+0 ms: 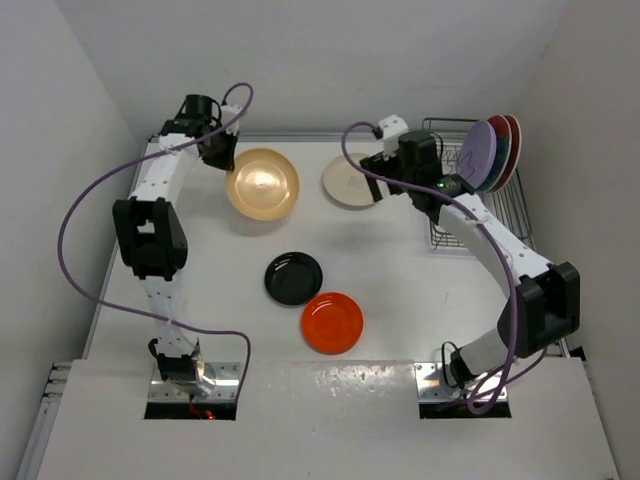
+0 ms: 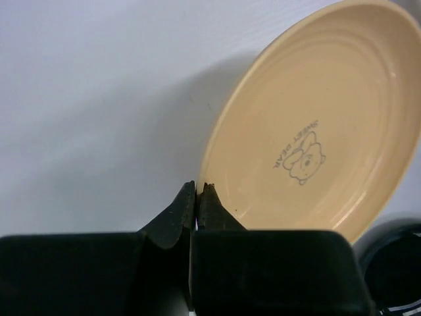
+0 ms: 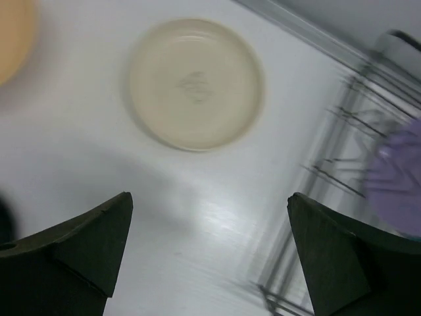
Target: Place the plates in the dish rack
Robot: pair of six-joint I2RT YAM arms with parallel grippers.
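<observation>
My left gripper (image 1: 222, 158) (image 2: 198, 188) is shut on the left rim of the yellow-orange plate (image 1: 262, 183) (image 2: 316, 125), which shows a small bear print and looks tilted off the table. To its right the cream plate (image 1: 345, 180) (image 3: 195, 82) lies flat, with my right gripper (image 1: 388, 165) (image 3: 209, 197) open above the table beside it and holding nothing. A black plate (image 1: 293, 277) and an orange-red plate (image 1: 332, 322) lie mid-table. The dish rack (image 1: 500, 205) (image 3: 348, 125) at the right holds a lilac plate (image 1: 482, 155) (image 3: 398, 174), a dark teal plate and a red plate (image 1: 507, 140) upright.
White walls close in the table at the back and on both sides. The right arm stretches along the rack's near side. Purple cables loop off both arms.
</observation>
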